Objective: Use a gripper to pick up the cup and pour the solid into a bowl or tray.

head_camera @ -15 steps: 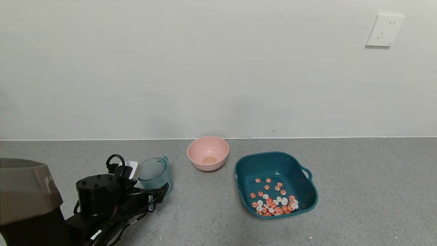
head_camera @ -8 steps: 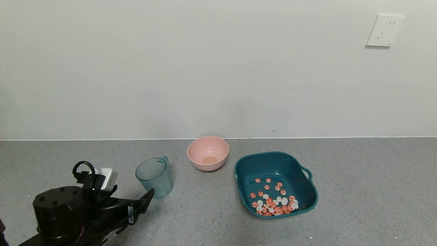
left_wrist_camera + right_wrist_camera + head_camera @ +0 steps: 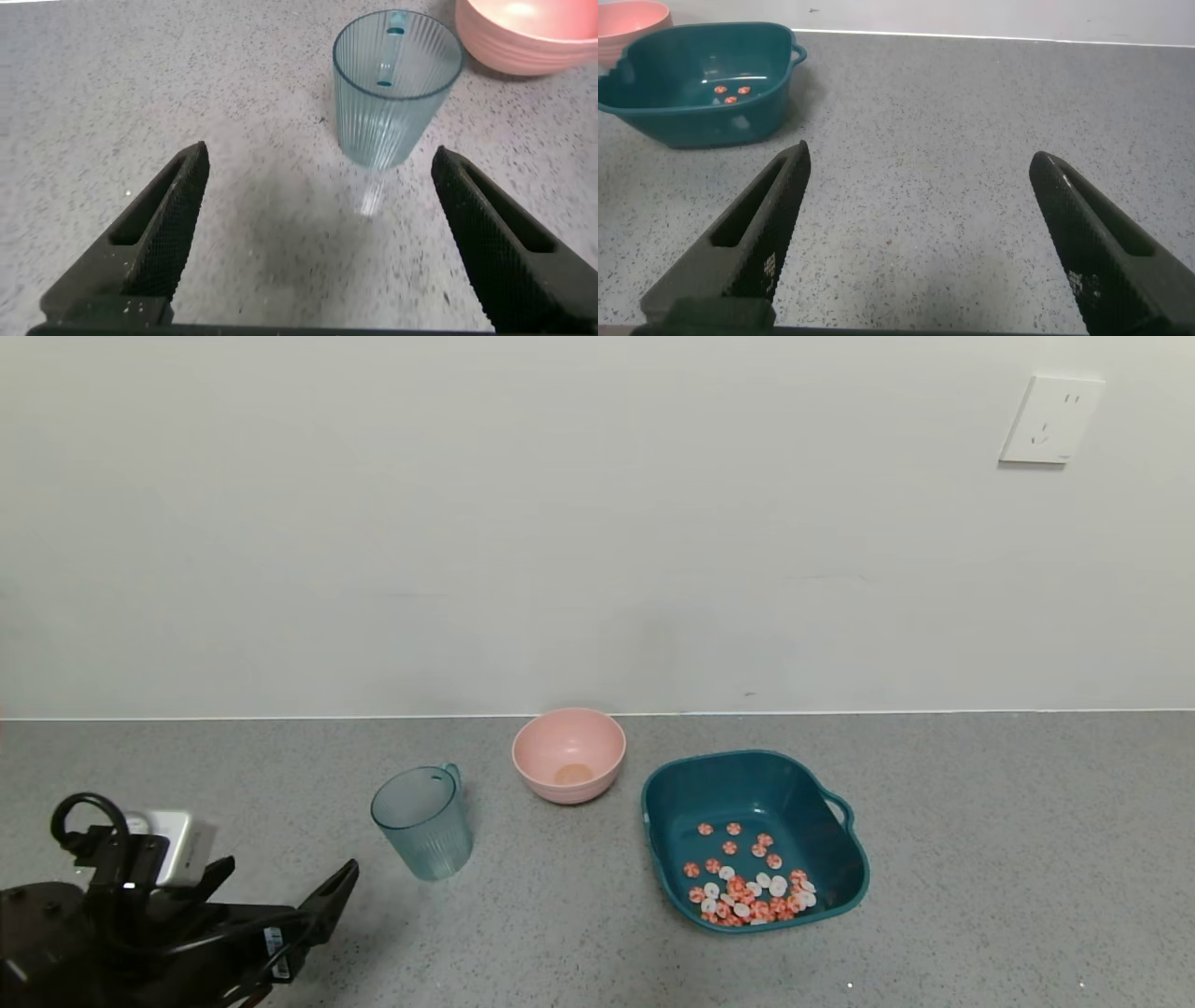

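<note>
The translucent blue-green ribbed cup (image 3: 420, 821) stands upright and empty on the grey counter, left of the pink bowl. The solid (image 3: 752, 889), orange-red and white discs, lies in the dark teal tray (image 3: 845, 873) at the right. My left gripper (image 3: 283, 875) is open and empty at the lower left, well clear of the cup. In the left wrist view the cup (image 3: 396, 86) stands beyond the open left gripper (image 3: 320, 165). My right gripper (image 3: 922, 161) is open and empty over bare counter, with the tray (image 3: 687, 121) off to its side.
A round pink bowl (image 3: 568, 754) sits behind, between cup and tray, near the wall. It shows in the left wrist view (image 3: 533, 42) beside the cup. A wall socket (image 3: 1050, 418) is at upper right. Grey counter lies in front of the vessels.
My left gripper has drawn back from the cup, to the left and toward the near edge. The cup stays standing where it was let go.
</note>
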### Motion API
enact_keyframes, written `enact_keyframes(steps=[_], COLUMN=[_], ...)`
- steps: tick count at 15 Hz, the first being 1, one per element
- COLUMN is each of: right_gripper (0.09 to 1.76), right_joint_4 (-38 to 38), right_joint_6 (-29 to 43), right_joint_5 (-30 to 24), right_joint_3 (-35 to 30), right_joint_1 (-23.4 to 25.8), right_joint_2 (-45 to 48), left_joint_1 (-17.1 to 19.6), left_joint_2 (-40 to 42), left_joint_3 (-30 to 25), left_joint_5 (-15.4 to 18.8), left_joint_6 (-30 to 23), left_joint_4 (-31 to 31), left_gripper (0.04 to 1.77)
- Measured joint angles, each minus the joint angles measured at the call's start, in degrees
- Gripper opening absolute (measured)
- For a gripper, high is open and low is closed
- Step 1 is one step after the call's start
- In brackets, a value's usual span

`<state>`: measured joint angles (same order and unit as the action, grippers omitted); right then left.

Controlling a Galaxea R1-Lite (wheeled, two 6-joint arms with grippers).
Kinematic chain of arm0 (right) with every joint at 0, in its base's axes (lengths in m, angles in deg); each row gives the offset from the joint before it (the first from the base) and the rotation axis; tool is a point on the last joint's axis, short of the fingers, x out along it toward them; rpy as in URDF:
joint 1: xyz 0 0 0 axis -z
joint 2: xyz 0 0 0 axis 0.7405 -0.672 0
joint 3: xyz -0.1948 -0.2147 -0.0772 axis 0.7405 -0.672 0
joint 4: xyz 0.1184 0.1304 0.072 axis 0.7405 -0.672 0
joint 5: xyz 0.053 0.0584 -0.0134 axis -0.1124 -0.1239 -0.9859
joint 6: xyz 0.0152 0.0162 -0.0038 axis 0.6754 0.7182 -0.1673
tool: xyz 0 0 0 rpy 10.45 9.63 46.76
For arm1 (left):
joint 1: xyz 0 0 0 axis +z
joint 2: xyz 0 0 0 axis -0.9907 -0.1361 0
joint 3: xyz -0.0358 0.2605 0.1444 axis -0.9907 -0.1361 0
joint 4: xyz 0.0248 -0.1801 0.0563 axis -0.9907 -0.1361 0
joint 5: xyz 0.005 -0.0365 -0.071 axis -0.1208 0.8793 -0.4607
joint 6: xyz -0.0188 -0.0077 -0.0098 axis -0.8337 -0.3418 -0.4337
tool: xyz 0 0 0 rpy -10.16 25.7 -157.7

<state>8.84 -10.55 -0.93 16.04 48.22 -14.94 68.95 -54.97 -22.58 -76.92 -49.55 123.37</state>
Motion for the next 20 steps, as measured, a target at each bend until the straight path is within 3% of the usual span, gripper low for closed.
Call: enact_keyframes(steps=[3,6,12,15,17,20], right_gripper=[1.71,1.71,1.71,1.71,1.71,1.71], right_joint_4=[0.0,0.0,0.0,0.0,0.0,0.02], right_joint_6=[0.0,0.02,0.02,0.0,0.02,0.02], right_joint_5=[0.04,0.02,0.02,0.0,0.0,-0.02], right_joint_3=[0.0,0.0,0.0,0.0,0.0,0.0], right_joint_1=[0.0,0.0,0.0,0.0,0.0,0.0], right_joint_2=[0.0,0.0,0.0,0.0,0.0,0.0], left_joint_1=[-0.07,-0.05,0.02,1.52,5.32,10.48], left_joint_2=[12.3,27.04,58.25,64.83,66.51,69.07], left_joint_3=[0.28,1.38,11.58,14.58,15.32,15.48], left_joint_5=[0.06,0.28,0.52,-1.46,-1.49,4.06], left_joint_6=[0.13,0.22,0.84,1.32,3.49,4.86], left_joint_4=[-12.3,-28.96,-73.95,-76.48,-76.56,-77.67], left_gripper=[1.7,1.71,1.71,1.71,1.71,1.72])
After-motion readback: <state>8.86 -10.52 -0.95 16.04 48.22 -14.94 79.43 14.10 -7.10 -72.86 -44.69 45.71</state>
